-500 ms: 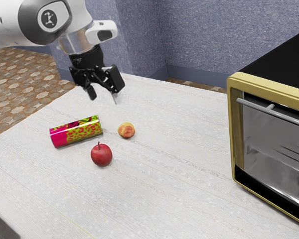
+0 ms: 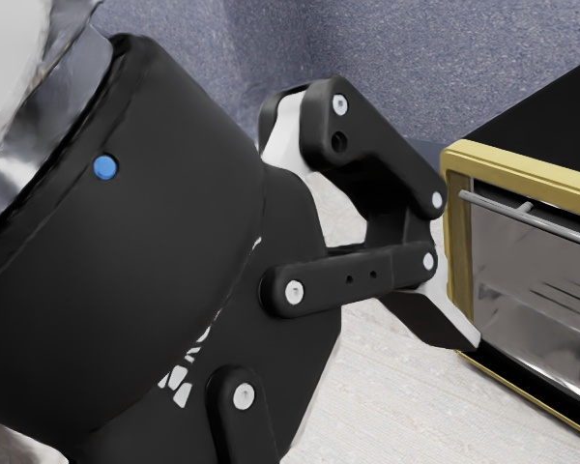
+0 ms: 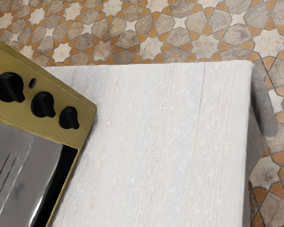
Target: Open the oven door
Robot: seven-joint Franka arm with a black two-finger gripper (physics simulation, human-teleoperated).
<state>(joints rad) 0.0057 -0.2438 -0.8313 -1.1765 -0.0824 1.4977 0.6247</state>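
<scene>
The gripper (image 2: 416, 416) has just been swinging from above the table's far left, in the exterior view, toward the near side and the right; its large black body is now taking up the left and middle there. One fingertip (image 2: 454, 329) is overlapping the left edge of the toaster oven's gold frame (image 2: 522, 175); whether it is touching, I cannot tell. The fingers are standing spread, judging by the linkages splaying apart, and nothing is being pinched.

For the task, this is looking like the approach: the hand is getting near the oven, but the handle (image 2: 561, 229) is running along the top of the oven door (image 2: 527, 290), off to the right and higher than that fingertip. The door is sitting shut on the oven's front, at the right of the view. The next move is probably calling for a lift and a turn toward the bar, with some risk of knocking the frame.

Unlike the earlier frame, the hand is now hiding the spot where the apple, peach and patterned can were showing. The oven is standing unmoved. In the wrist view, three black knobs (image 3: 43, 104) are lining the gold panel beside the door.
</scene>
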